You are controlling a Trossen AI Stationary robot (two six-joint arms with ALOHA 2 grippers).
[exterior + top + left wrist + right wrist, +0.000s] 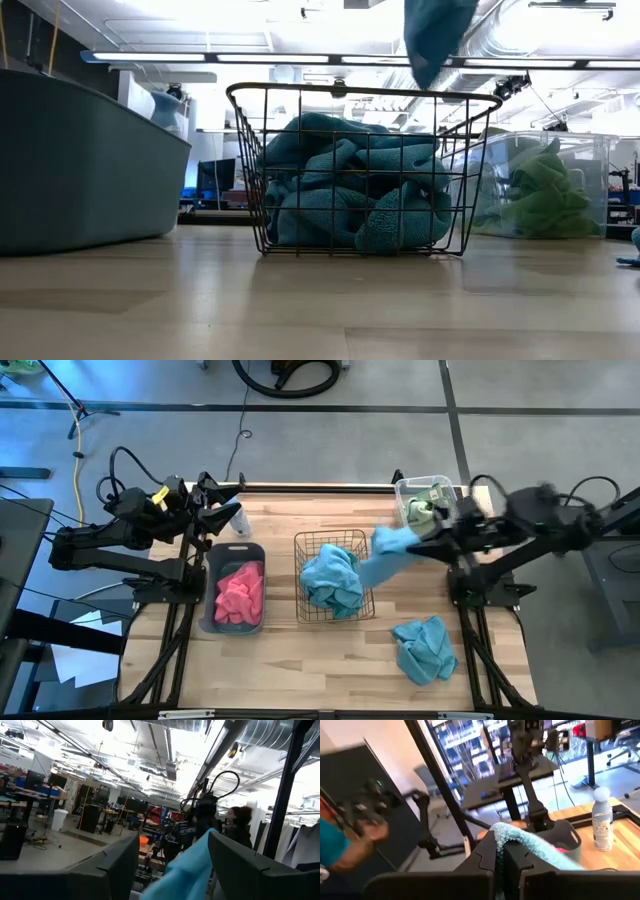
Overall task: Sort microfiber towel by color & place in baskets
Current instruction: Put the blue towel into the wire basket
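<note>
Teal towel [385, 557] hangs from the right claw [432, 532], shut tight on its top edge, trailing down toward the wire basket's [300, 575] right rim, where more teal cloth [332, 582] is heaped. Another teal towel [424, 648] lies on open desk [300, 660] near the front right; pink ones fill the grey tub [212, 622], green the clear bin [405, 488]. Left claw [228, 510] waits partly open, empty, at the desk's back-left edge.

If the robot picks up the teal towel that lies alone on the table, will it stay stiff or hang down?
Probably floppy: the teal towel on the table lies crumpled in soft folds. A similar towel, pinched in the shut right gripper, droops toward the wire basket. It likely weighs little, and its fuzzy surface should not slip easily.
</note>
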